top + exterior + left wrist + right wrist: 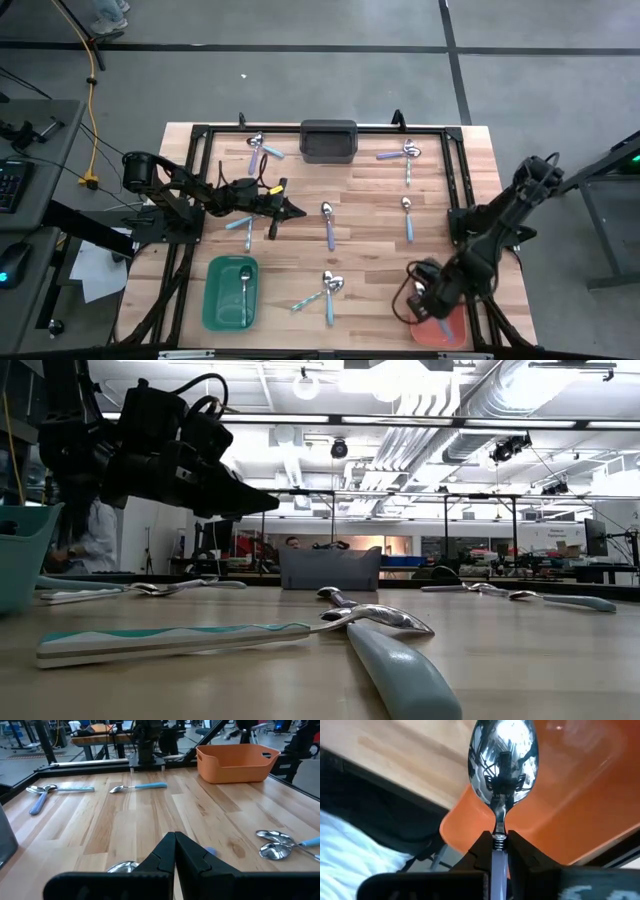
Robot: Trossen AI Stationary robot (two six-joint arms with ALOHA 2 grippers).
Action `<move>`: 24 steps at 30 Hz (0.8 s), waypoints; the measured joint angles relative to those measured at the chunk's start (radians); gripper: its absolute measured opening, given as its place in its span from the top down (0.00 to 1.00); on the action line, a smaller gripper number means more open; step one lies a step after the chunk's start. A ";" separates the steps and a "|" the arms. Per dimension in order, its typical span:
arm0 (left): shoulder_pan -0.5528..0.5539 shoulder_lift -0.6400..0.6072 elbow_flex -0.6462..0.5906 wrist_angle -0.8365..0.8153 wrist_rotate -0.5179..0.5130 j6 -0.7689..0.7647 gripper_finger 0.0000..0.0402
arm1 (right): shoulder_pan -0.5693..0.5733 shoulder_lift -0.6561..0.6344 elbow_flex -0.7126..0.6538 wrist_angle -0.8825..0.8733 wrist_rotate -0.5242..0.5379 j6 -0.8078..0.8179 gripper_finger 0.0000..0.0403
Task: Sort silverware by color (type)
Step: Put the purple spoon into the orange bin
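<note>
while over orange bin (pixel 580 805), right fingers (pixel 481 851) pinch spoon (pixel 503 757) neck.

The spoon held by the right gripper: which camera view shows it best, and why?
The right wrist view: the spoon fills the picture, bowl up, clamped in the right gripper over the orange bin. The high view hides part of it behind the gripper; the low and left wrist views miss it.

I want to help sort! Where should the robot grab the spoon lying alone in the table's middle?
By its thin handle, from straight above, fingers straddling it crosswise. The middle spoon lies flat with bare table on either side; its round shiny bowl would likely slip. The shut left gripper is beside it; the right gripper holds another spoon.
</note>
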State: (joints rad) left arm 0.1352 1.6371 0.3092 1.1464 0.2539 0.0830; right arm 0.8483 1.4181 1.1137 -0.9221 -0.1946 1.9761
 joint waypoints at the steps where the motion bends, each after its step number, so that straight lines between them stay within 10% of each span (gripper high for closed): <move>1: -0.001 0.000 0.000 -0.002 0.000 0.000 1.00 | 0.017 0.010 0.000 0.019 0.006 0.015 0.97; 24: -0.099 0.000 0.000 -0.026 -0.058 -0.001 1.00 | 0.098 0.187 0.000 -0.039 0.090 0.069 0.97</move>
State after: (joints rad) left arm 0.0358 1.6371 0.3092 1.1206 0.1955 0.0822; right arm 0.9459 1.6048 1.1137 -0.9607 -0.1047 2.0455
